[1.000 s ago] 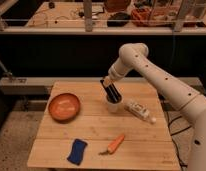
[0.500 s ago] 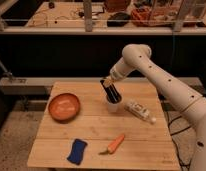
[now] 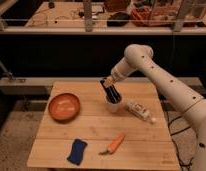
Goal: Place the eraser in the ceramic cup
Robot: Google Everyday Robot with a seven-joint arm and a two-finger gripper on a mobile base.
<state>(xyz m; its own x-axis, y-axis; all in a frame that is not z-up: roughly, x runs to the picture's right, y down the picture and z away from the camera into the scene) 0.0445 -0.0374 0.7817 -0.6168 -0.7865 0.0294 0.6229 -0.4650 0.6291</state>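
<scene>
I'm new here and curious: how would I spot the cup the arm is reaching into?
On the wooden table, look right of the wide orange bowl. The ceramic cup sits under the shut gripper: small, white and narrow, left of a lying white bottle.

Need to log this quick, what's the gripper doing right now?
Gripper: shut, reaching down into the white ceramic cup; whether it holds anything cannot be told.

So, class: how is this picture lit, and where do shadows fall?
Camera view: soft and blurry throughout; the wooden table is warmly lit against a dark background; the shut pincer is dark over the white cup; the orange bowl has a shaded inside.
</scene>
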